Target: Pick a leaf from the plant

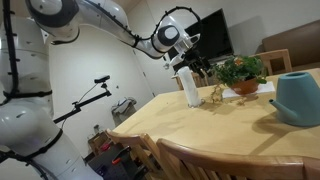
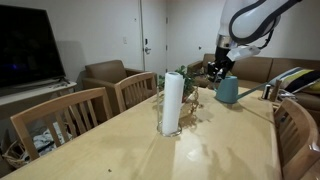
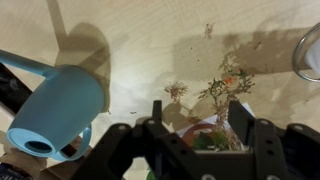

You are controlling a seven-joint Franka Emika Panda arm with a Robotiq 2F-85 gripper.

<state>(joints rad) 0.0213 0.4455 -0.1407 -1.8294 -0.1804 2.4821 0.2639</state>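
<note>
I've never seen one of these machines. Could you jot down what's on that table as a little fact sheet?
setting: wooden dining table with chairs around it
plant: leafy green, upright in an orange-brown pot
watering can: teal, beside the plant
white cylinder: upright, on the plant's other side
robot arm: white, reaching over the table
jaws: open, above the plant, holding nothing
leaf picked: not yet
</note>
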